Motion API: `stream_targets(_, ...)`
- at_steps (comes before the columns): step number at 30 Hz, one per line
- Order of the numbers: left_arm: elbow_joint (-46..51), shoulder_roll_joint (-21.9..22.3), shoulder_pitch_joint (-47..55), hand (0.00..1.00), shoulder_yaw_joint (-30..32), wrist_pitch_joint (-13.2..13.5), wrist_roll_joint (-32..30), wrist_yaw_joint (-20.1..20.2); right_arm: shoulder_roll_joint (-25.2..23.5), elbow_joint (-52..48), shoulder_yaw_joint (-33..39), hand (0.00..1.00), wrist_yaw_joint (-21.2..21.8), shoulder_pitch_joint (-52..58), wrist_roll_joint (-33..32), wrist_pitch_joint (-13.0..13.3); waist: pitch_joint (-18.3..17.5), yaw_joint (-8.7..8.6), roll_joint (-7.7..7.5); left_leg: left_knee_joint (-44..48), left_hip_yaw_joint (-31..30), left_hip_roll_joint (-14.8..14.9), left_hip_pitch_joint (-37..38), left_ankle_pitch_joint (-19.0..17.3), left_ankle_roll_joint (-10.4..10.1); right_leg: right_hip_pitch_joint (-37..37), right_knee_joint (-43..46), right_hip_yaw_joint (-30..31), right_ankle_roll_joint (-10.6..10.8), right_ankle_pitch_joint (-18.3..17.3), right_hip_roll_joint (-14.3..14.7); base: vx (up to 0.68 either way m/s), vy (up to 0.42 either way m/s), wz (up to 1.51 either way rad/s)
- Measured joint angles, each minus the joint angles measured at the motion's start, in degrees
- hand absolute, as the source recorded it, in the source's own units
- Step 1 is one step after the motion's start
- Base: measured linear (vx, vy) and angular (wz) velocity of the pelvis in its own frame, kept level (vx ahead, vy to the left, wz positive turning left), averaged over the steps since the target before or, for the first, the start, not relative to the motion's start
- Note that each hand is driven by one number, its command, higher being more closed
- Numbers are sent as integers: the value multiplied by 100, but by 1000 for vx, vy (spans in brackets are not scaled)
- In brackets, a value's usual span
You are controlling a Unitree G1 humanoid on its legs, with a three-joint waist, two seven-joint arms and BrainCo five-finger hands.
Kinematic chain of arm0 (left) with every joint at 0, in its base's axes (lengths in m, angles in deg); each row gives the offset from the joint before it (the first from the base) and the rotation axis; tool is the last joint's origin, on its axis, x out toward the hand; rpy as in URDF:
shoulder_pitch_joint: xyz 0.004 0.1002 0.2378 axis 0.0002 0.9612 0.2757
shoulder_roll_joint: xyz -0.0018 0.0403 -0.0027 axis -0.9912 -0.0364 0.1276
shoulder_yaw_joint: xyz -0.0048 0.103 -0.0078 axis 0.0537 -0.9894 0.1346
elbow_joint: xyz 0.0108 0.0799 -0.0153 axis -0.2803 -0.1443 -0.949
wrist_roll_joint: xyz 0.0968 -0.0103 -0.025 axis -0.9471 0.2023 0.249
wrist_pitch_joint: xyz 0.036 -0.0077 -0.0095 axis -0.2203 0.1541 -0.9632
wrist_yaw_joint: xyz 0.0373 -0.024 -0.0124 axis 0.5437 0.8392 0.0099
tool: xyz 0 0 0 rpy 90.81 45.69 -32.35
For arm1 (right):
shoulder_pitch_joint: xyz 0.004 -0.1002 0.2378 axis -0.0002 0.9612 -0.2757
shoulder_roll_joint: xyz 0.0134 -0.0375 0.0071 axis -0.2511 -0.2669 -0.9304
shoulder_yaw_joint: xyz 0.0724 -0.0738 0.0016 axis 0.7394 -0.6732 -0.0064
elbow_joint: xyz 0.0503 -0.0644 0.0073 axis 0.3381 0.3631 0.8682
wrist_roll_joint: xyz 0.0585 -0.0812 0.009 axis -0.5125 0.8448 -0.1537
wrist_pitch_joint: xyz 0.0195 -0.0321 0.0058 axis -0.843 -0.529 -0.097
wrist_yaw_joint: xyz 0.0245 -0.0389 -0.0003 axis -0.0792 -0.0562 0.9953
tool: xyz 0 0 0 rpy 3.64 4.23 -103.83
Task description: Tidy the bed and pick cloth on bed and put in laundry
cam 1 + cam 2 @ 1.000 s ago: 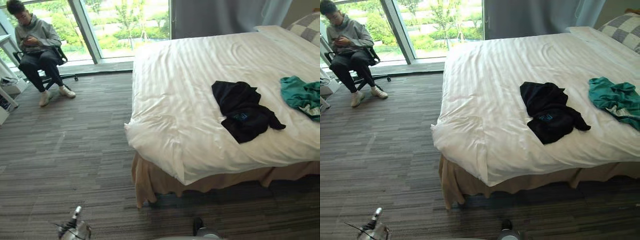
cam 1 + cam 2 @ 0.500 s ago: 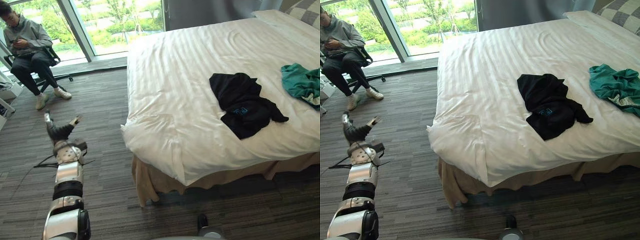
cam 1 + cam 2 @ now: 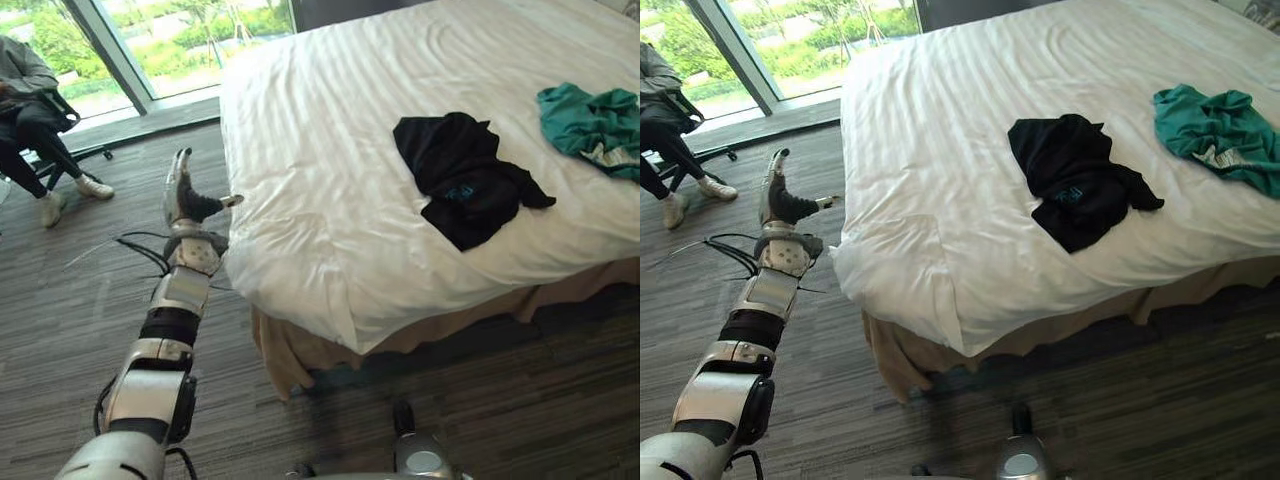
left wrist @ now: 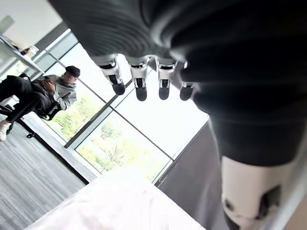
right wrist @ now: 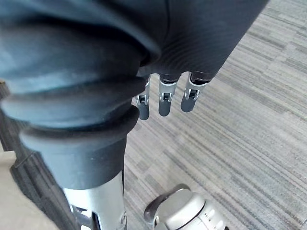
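Left eye view: left robot hand (image 3: pixel 181 198) spread, empty, just beside the bed (image 3: pixel 320 150) corner.

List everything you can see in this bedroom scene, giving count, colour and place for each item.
Bed: one, white, right of the head views.
Bed skirt: one, beige, under the bed's near edge.
Black garment: one, crumpled mid-bed.
Teal garment: one, on the bed, far right.
Carpet: grey striped, around the bed.
Window: one, beyond the bed, upper left.
Person: one, grey top, seated far left.
Left hand: silver, fingers straight, raised beside the bed's corner.
Right hand: silver, fingers relaxed, above the carpet.
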Motion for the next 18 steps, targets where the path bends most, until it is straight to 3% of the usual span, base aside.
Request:
stream_targets(6, -812, 52, -1081, 0, -395, -118, -569, 79, -35, -7, 5, 0, -6, -475, -4, 32, 390, -165, -25, 108, 148, -78, -401, 20, 1, -533, 121, 223, -33, 115, -24, 2, 2, -15)
stream_targets(10, -1042, 96, -1562, 0, -398, -238, -752, 90, -190, -207, 85, 0, -10, -603, -56, 115, 737, -171, -51, 143, 337, -89, -617, 18, 1, -852, 171, 389, -27, 156, -28, 23, -1, -18)
stream_targets(15, -1041, 126, -1743, 0, -349, -284, -752, 206, -390, -440, 78, 0, -21, -599, -221, 118, 915, -141, -120, 240, 556, -35, -948, 3, 9, -1211, 231, 452, -28, 157, -31, 26, -23, -4)
stream_targets(18, -1042, 312, -1824, 0, -213, -339, -751, 246, -474, -621, 12, 0, -22, -590, -223, 124, 953, -9, -178, 401, 659, -11, -1202, -52, 75, -1442, 292, 478, -27, 157, -52, 1, -5, -1)
